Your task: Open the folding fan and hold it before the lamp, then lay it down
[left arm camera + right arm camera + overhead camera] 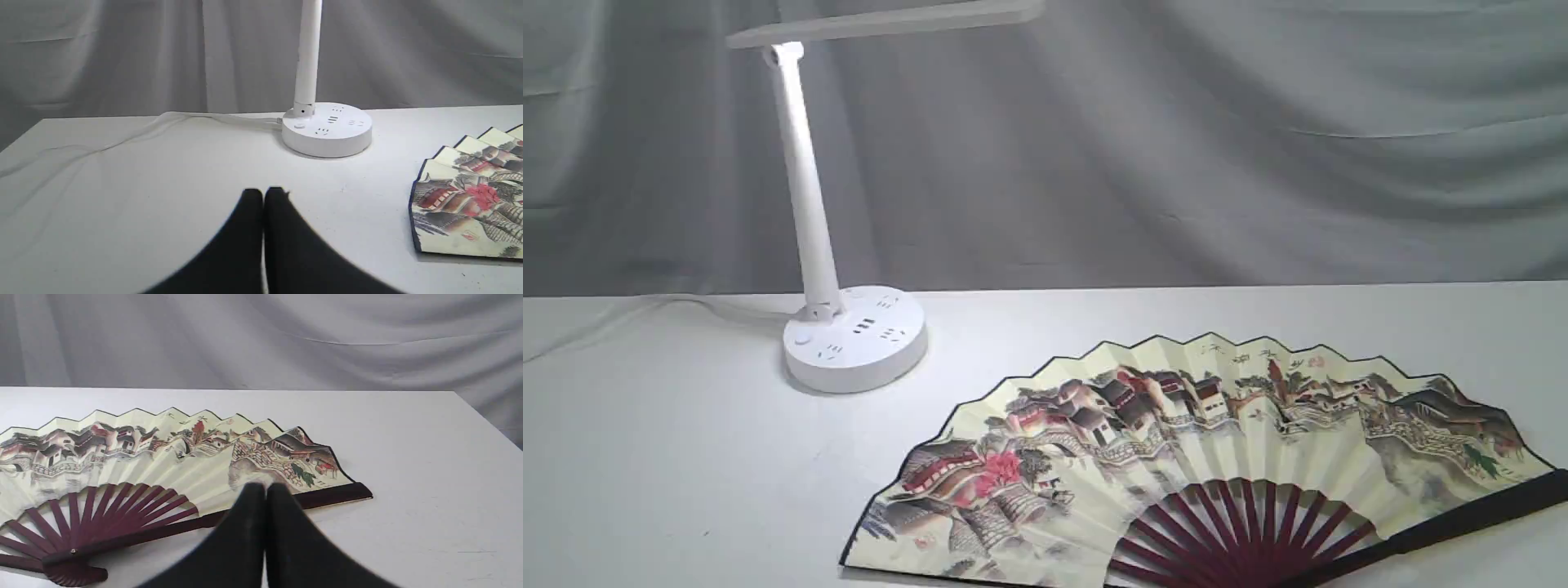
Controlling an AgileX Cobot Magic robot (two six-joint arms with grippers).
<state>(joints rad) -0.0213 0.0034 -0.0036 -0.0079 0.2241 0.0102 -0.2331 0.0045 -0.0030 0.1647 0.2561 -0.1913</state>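
Findings, view by view. Only the exterior view takes in the whole layout: the lamp [810, 204] stands at the left rear of the white desk [686, 457]. Its flat bar head [890, 20] reaches rightward along the top edge. The folding fan [1217, 457] lies spread open and flat, painted side up. It sits right of the lamp's round base and nearer the front edge, apart from the base. Neither arm shows in this view.

The left wrist view also shows a pale cord [163, 122] running from the lamp base across the desk toward the left side. It catches only the fan's left end and the lower stem of the lamp. The left fingers [245, 228] are pressed together with nothing between them, over bare desk, well apart from lamp and fan.

The right wrist view alone shows the fan's pivot [73, 551], where the maroon ribs meet, and the full dark guard [335, 494] on the fan's right side. The right fingers [249, 522] are likewise pressed shut on nothing. Their tips overlap the guard in the picture; they do not touch it.

Count: one fan, one lamp, one cord, two pairs of fingers, one grey cloth backdrop [1176, 163].
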